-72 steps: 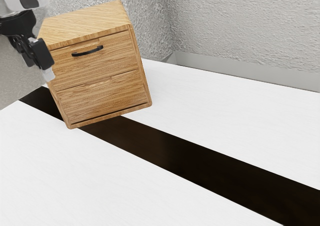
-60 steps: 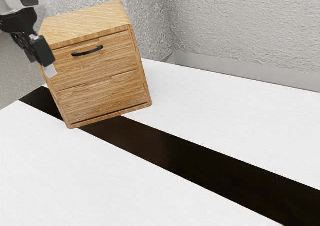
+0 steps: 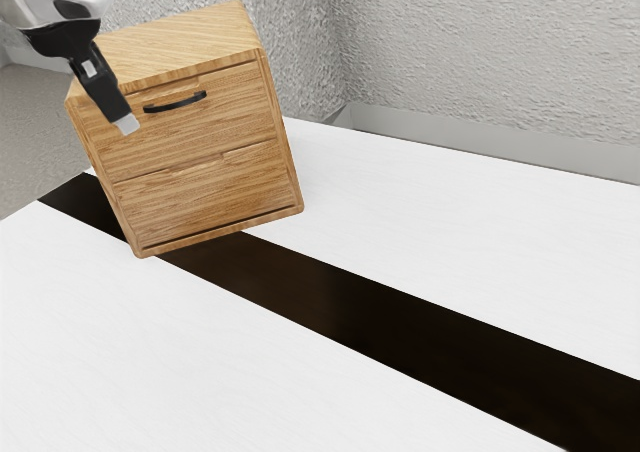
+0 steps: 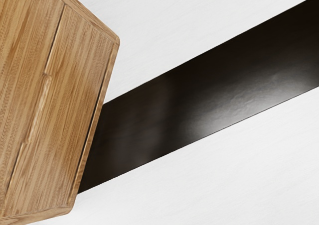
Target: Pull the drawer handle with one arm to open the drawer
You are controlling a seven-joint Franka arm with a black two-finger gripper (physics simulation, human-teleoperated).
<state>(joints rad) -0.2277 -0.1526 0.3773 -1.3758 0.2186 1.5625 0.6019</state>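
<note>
The black handle (image 3: 174,101) runs level across the top drawer (image 3: 215,122) of the cabinet (image 3: 170,42) near the desk's (image 3: 450,212) far edge, just to the exterior view's right of the jaws (open or closed, I cannot tell)

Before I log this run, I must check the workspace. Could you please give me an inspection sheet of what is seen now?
Surface: white table with a black stripe running across it.
Job's things: wooden cabinet stands partly on the stripe; its upper drawer looks shut; the black handle is not yet gripped.
Clutter: nothing seen.
Grippers: end effector is in front of the cabinet's upper corner, on the exterior view's left of the handle and apart from it.
Cables: nothing seen.
Surroundings: rough grey wall behind the table.
</note>
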